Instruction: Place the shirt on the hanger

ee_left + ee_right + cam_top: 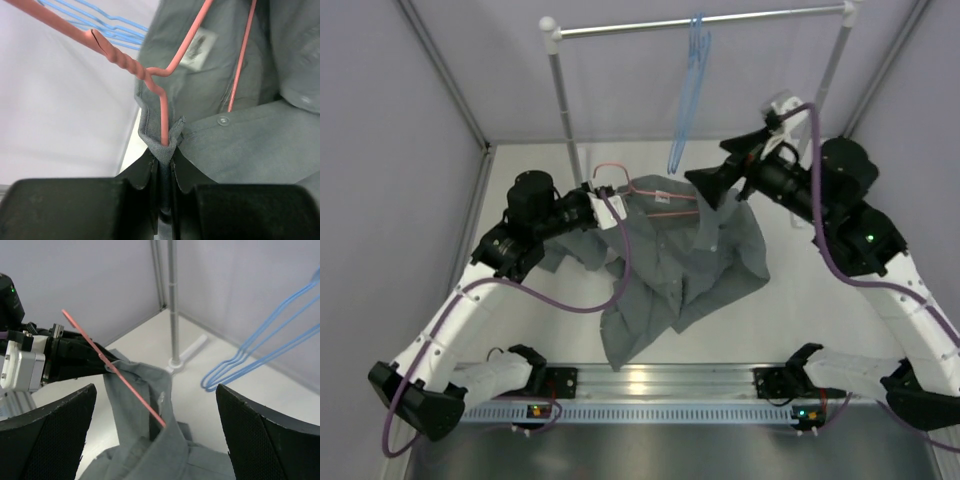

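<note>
The grey shirt [680,270] hangs in the air between the two arms, its lower part draped onto the table. The pink hanger [640,190] runs inside its collar, hook toward the left arm. My left gripper [605,208] is shut on the collar edge and the hanger wire together; the left wrist view shows the wire [162,115] going into a fold of collar cloth [165,142] between the jaws, with the neck label [198,46] above. My right gripper [712,188] is open just above the shirt's right shoulder. In the right wrist view the shirt [150,440] and hanger [125,382] lie between the wide-apart fingers [45,440].
A clothes rail [705,20] on two white posts stands at the back, with light blue hangers [688,90] hanging from it, also in the right wrist view [265,350]. The left post [565,110] stands just behind the shirt. Grey walls enclose the table on three sides.
</note>
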Robot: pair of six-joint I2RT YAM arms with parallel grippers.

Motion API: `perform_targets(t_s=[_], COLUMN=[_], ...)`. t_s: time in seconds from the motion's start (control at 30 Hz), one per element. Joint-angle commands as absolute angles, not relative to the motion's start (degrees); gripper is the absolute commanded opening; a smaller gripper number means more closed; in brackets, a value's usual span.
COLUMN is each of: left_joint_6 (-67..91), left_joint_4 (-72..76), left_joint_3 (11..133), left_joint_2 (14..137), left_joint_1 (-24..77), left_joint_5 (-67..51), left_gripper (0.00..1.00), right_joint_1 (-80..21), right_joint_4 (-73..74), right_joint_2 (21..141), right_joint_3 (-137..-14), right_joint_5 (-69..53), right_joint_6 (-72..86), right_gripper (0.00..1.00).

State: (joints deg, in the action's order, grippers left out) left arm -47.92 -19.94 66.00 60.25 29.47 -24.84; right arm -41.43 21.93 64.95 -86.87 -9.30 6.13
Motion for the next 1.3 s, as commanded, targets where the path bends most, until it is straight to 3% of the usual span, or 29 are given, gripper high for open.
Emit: perform_targets(t_s=[0.0,0.07,0.23,0.37,0.47,0.53,0.67,0.83,1.13,1.17,1.27], left_joint_6=[-49.7,-49.7,-48.4,-49.3,-50.2,-50.8,-52.0,-52.7,-51.6,-51.3,-50.0], left_joint_4=[-12.8,-12.1,-12.0,-12.1,-12.1,-12.8,-17.0,-17.8,-18.5,-18.5,-18.5], left_joint_3=[69.6,71.8,75.1,75.1,75.1,76.4,80.1,80.3,81.7,81.9,82.7], left_joint_2=[61.2,62.7,65.7,65.9,65.3,65.3,66.8,66.4,66.4,66.4,66.8], left_joint_1=[27.5,26.4,25.9,25.8,25.5,25.1,23.6,23.1,23.1,23.1,23.1], left_joint_5=[-27.9,-29.8,-33.6,-33.4,-34.7,-35.2,-39.2,-42.3,-48.2,-48.4,-49.8], left_gripper=[0.00,0.00,0.00,0.00,0.00,0.00,0.00,0.00,0.00,0.00,0.00], right_joint_1=[-33.4,-30.1,-28.4,-25.9,-24.9,-22.4,-16.9,-15.0,-17.1,-19.4,-24.6], right_joint_4=[24.1,24.1,29.3,30.1,29.0,29.2,34.2,40.2,38.6,38.8,39.0], right_joint_2=[59.9,59.0,59.1,54.0,50.9,51.6,53.0,56.9,65.3,65.9,67.5], right_joint_3=[-90.3,-92.2,-94.3,-81.0,-73.3,-73.3,-76.5,-79.5,-84.8,-85.1,-84.8], right_joint_5=[-16.0,-23.5,-18.0,-23.5,-20.9,-20.9,-32.3,-31.6,-40.5,-39.5,-34.3], right_joint_6=[2.5,3.1,-2.8,-15.3,-19.5,-20.4,-24.4,-28.8,-25.4,-25.5,-26.5], right_gripper=[1.00,0.99,0.99,0.99,1.00,0.99,0.99,0.97,0.81,0.69,0.52])
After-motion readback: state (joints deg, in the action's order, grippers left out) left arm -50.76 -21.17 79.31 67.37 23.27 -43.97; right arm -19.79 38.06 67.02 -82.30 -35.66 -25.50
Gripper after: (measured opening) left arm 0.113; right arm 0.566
